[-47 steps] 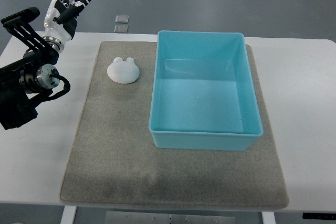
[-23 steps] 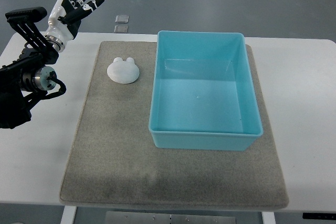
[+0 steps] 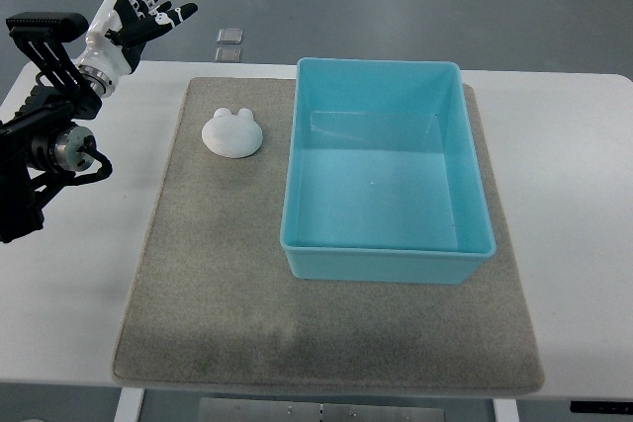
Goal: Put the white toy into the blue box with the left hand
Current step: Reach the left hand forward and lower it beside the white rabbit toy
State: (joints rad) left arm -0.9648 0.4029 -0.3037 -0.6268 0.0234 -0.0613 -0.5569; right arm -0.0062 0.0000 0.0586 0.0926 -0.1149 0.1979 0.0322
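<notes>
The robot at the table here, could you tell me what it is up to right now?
It is set to put the white toy into the blue box with its left hand, but nothing is held yet. The hand is raised at the table's far left corner, fingers spread, apart from the toy. The toy lies on the grey mat just left of the empty box.

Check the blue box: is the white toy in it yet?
Not yet. The blue box holds nothing; the white toy lies on the grey mat beside it, and the left hand is open, away from it.
</notes>
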